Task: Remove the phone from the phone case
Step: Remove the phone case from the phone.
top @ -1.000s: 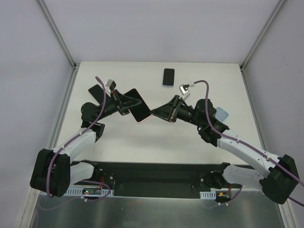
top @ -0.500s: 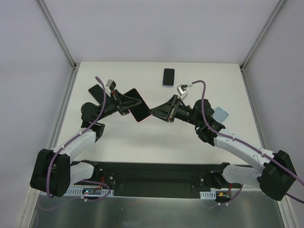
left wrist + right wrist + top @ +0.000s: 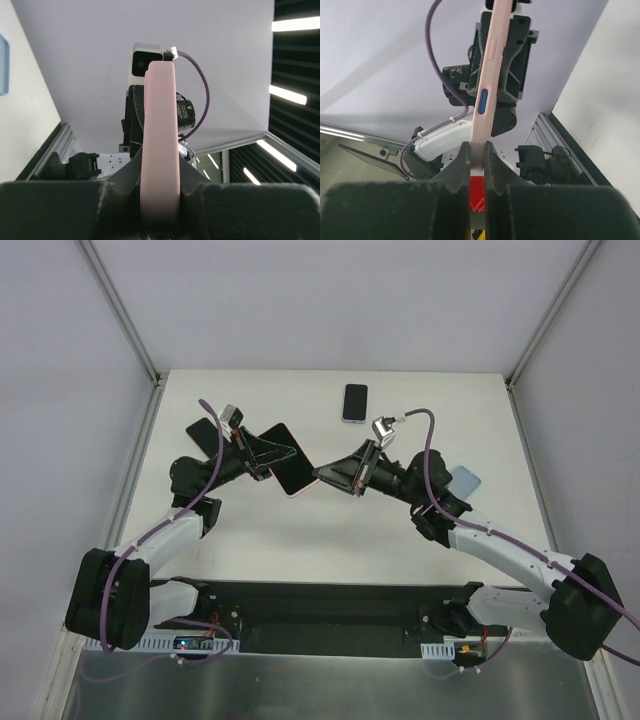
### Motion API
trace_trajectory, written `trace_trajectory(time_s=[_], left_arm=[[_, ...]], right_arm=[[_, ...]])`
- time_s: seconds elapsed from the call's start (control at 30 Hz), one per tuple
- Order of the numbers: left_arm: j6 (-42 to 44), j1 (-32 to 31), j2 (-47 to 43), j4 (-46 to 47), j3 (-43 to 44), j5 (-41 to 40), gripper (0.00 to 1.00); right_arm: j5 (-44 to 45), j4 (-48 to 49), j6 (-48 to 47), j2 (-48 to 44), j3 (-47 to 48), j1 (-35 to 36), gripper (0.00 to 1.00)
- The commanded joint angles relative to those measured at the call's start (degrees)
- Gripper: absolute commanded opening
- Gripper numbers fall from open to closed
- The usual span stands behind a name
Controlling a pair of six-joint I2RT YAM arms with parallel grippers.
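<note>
A phone in a pink case [image 3: 291, 469] is held above the table between both arms. My left gripper [image 3: 264, 453] is shut on its upper-left end. My right gripper [image 3: 320, 475] is shut on its lower-right corner. In the left wrist view the pink case [image 3: 160, 130] runs edge-on, clamped between my gripper's [image 3: 160, 187] jaws, with the right arm's camera behind it. In the right wrist view the case's thin pink edge [image 3: 488, 90], with a blue side button, rises from my shut gripper [image 3: 478, 152].
A dark phone in a white case [image 3: 354, 402] lies at the table's back centre. A black phone [image 3: 202, 432] lies under the left arm. A light blue case [image 3: 465, 481] lies beside the right arm and also shows in the left wrist view [image 3: 3, 65].
The right gripper has shifted slightly left and up, and the pink-cased phone has moved a little up and left with it. The left arm has barely moved.
</note>
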Motion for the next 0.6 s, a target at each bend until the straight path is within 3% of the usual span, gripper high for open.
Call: trace_trajectory(time_s=[0.0,0.17,0.57], left_arm=[[-5.7,-0.1,5.2,12.2,-0.8,-2.8,0.0],[-11.4,-0.1,9.3,19.1,-1.0,-4.8,0.0],[-15.0,-0.1,7.3,18.3,0.9,-7.3,0.0]], right_arm=[[-5.0,20.3,0.4,0.4,3.0,2.3,0.01],[-11.9,32.2,-0.2,4.8,6.3,4.2,0.02],[-19.9,40.9,-3.1,13.2,10.2,6.1,0.02]])
